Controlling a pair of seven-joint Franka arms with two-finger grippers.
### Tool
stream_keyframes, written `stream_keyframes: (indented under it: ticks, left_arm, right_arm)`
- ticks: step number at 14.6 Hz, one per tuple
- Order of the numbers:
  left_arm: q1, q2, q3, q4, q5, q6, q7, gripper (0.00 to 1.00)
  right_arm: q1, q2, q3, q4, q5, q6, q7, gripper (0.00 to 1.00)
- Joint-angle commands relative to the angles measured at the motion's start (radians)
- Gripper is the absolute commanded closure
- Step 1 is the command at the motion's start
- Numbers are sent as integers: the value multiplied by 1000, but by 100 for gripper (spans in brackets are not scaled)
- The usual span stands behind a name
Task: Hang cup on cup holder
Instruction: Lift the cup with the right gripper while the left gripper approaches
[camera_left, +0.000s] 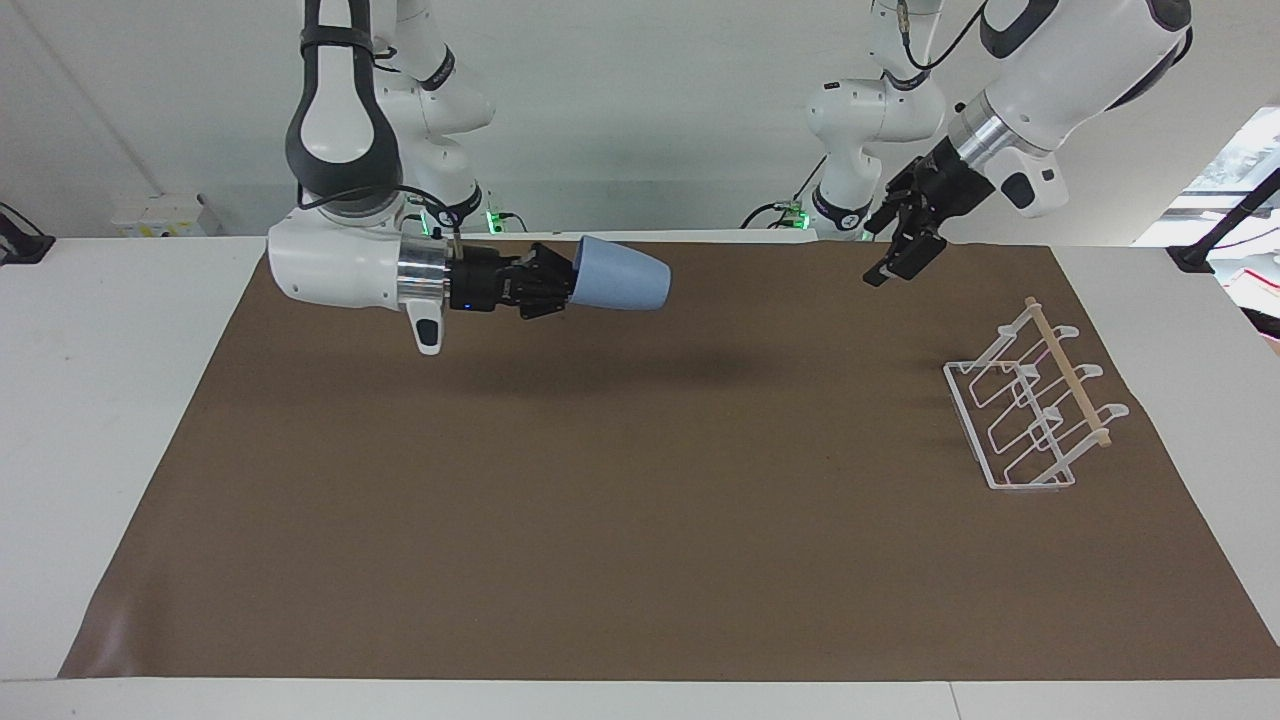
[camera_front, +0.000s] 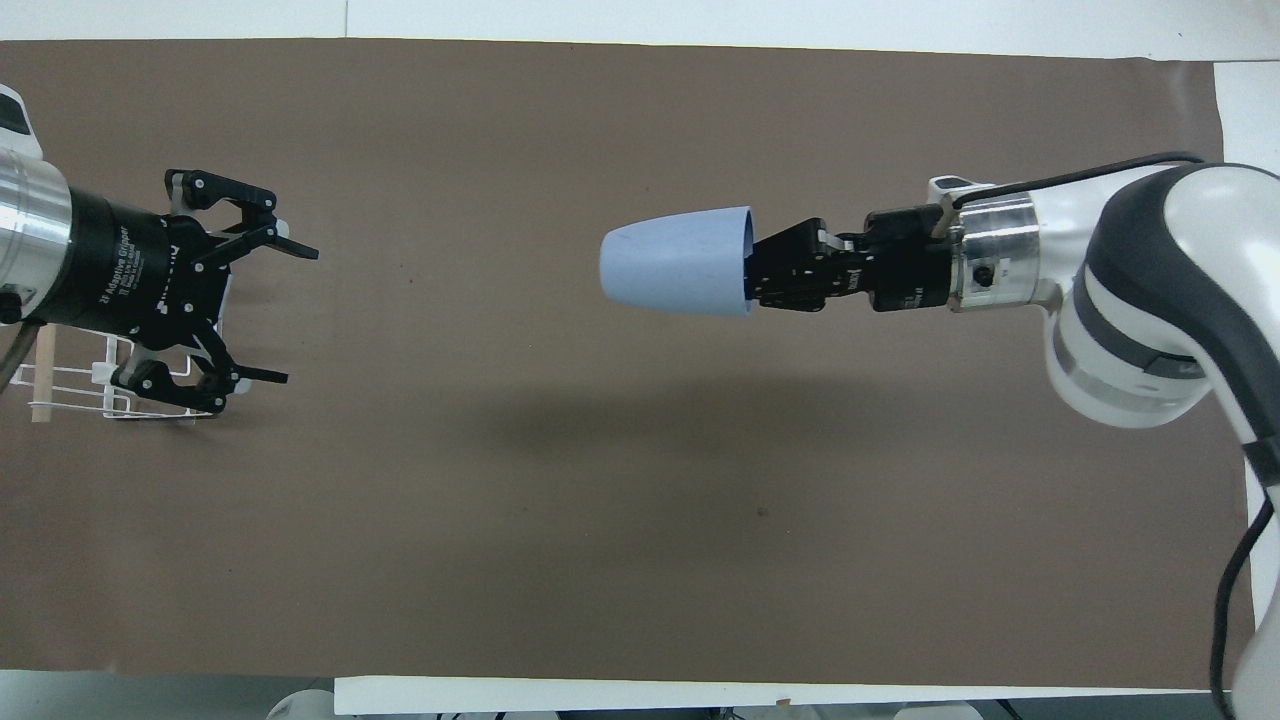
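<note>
The light-blue cup (camera_left: 620, 274) (camera_front: 675, 262) is held on its side in the air over the brown mat, base pointing toward the left arm's end of the table. My right gripper (camera_left: 570, 283) (camera_front: 752, 272) is shut on its rim, one finger inside the mouth. The white wire cup holder (camera_left: 1030, 410) stands on the mat at the left arm's end. In the overhead view only its corner (camera_front: 70, 385) shows under my left hand. My left gripper (camera_left: 893, 262) (camera_front: 300, 316) is open and empty in the air, over the mat beside the holder, pointing mostly down.
A brown mat (camera_left: 640, 520) covers most of the white table (camera_left: 90, 400). The two arm bases (camera_left: 450, 210) stand at the robots' edge. Nothing else lies on the mat.
</note>
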Motion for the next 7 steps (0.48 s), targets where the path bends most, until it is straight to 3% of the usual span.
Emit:
stream_keyframes:
  ticks: [1,3,7]
  left_arm:
    - [-18,-7,-10,30,-83,9,-147,0]
    - [-48,6,-39,47,-81,36,-249,0]
    - [-96,6,-58,48,-64,81,-289,0]
  right_arm:
    - [84,-64,-4,-126,202,92,16,100]
    - [121,-76,-4,-153,316,111,8,100]
    - [129,-78,-4,-154,321,113,10,100]
